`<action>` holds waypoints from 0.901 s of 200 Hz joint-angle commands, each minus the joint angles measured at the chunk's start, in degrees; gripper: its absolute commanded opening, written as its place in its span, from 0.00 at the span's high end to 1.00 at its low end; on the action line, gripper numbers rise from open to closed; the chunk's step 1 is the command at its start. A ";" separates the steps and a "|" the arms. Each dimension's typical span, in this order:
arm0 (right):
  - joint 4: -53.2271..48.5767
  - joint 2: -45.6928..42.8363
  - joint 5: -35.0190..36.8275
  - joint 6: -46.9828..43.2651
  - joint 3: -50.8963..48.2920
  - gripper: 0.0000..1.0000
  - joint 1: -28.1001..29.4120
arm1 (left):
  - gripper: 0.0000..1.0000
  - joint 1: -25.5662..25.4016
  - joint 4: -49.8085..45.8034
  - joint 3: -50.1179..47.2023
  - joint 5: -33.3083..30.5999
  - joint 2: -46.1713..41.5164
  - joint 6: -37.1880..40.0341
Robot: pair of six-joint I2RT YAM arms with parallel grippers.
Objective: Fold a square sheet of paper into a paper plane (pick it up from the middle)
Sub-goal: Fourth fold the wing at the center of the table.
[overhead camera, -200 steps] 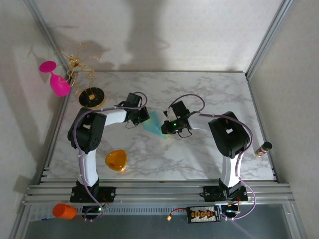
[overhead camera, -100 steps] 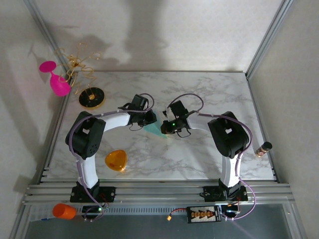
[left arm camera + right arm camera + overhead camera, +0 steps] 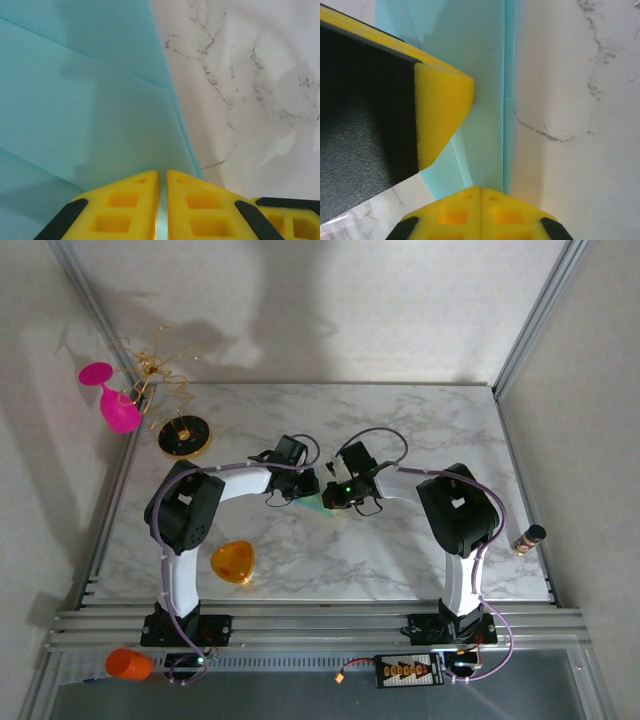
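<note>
Twice finds the half-folded paper sheet (image 3: 85, 100) at 12 o'clock, mid-table: ahead of left gripper (image 3: 162, 176), jaws a sliver apart, grip unclear; ahead of right gripper (image 3: 480, 192), jaws pressed together. Runs lengthwise 11-to-5, equally near both.

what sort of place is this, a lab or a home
Probably a robotics lab test cell: a marble-look tabletop walled by white panels, with an aluminium extrusion frame along its edges.

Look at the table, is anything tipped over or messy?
The pink glass at the far left corner looks tilted rather than upright. The teal paper at the centre looks cleanly creased, not torn.
</note>
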 commanded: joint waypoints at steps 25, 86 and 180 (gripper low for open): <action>-6.85 4.64 7.67 -1.56 -4.04 0.96 0.13 | 0.82 6.02 -4.41 1.88 -5.67 2.46 2.37; -6.00 4.10 7.57 -0.93 -6.77 0.96 0.10 | 0.80 13.43 -4.56 6.00 -7.51 5.63 4.10; 0.90 -0.28 2.01 14.89 -7.62 0.96 2.90 | 0.68 15.65 -9.61 13.58 -21.09 1.22 3.64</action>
